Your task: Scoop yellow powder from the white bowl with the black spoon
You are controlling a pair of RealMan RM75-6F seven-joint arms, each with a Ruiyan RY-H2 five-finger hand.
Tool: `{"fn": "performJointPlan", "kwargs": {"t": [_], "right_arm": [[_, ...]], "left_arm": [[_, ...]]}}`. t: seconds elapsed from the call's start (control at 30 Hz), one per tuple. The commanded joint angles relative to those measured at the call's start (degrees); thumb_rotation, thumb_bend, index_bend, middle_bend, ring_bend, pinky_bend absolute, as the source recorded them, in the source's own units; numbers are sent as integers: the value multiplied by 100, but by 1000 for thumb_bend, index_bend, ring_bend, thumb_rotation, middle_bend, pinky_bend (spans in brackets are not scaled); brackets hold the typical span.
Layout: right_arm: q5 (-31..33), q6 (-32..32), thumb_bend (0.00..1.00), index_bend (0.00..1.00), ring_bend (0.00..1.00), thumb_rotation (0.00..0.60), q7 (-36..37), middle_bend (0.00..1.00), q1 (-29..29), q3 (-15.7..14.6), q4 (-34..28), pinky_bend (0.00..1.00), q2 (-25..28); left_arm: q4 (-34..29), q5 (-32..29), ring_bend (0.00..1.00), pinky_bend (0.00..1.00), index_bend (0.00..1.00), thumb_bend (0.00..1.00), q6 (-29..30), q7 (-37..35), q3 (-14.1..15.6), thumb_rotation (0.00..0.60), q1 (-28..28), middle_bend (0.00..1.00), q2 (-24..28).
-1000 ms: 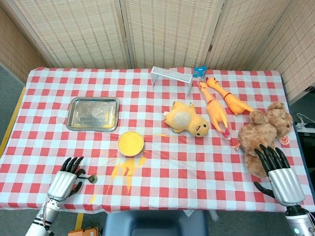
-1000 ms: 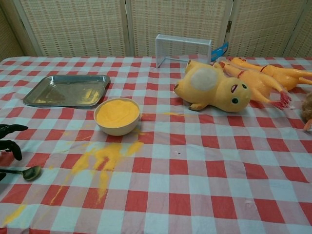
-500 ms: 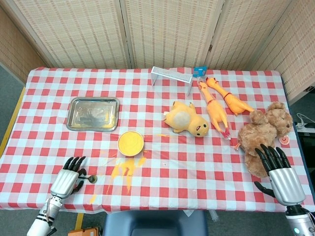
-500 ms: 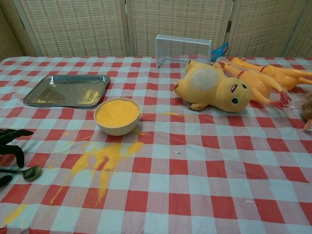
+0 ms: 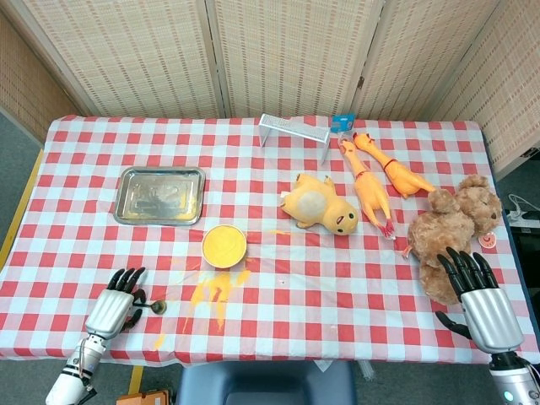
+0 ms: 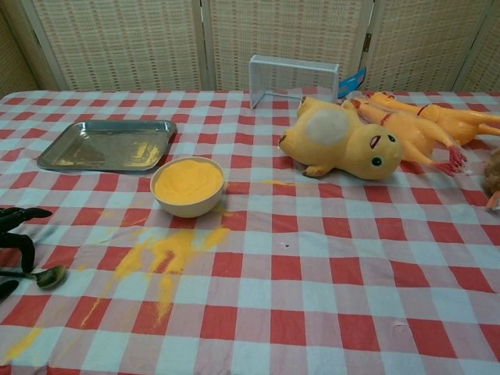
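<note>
The white bowl [image 5: 224,245] [image 6: 188,186] is full of yellow powder and stands left of the table's middle. The black spoon [image 5: 155,306] [image 6: 45,276] lies flat on the cloth near the front left edge, bowl end pointing right, handle running under my left hand [image 5: 110,308]. That hand is down on the cloth at the handle with fingers [image 6: 19,244] spread, and no grip on the spoon shows. My right hand [image 5: 481,299] is at the front right corner, fingers apart and empty, just in front of the teddy bear [image 5: 449,228].
Spilled yellow powder [image 5: 214,295] [image 6: 160,258] streaks the cloth in front of the bowl. A metal tray [image 5: 160,194] sits behind the bowl to the left. A yellow duck toy [image 5: 319,205], two rubber chickens [image 5: 371,186] and a white wire rack [image 5: 294,131] lie further back.
My left hand has sunk slightly, down to the cloth. The spoon has stayed where it lay, and the right hand is still.
</note>
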Motion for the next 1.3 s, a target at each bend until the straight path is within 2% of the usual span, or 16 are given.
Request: {"fn": "performJointPlan", "kwargs": {"t": [0.03,0.4,0.9,1.1,1.3], "right_arm": [[3,-5,76,0,0,600,4,0,1,0,2,0,0],[3,0,77,0,0,600,-7,0,-10,-1,0,0,4],[6,-12,76,0,0,600,-7,0,-13,-3,-5,0,12],[8,-25,77,0,0,600,-1,0,-10,-5,-15,0,19],[-48,-7,77,0,0,600,28,0,-11,-25,-33,0,27]], "left_arm": [[-6,14,0,54,543,440,38,-1,6,600,-4,0,-7],[7,22,0,54,562,440,42,-41,33,600,-41,0,-39],[-118,89,0,54,681,454,270,-287,27,600,-20,73,33],[-497,122,0,55,686,455,508,-345,-81,600,-16,77,307],[-1411,73,0,54,686,454,537,245,-375,600,-220,76,730]]}}
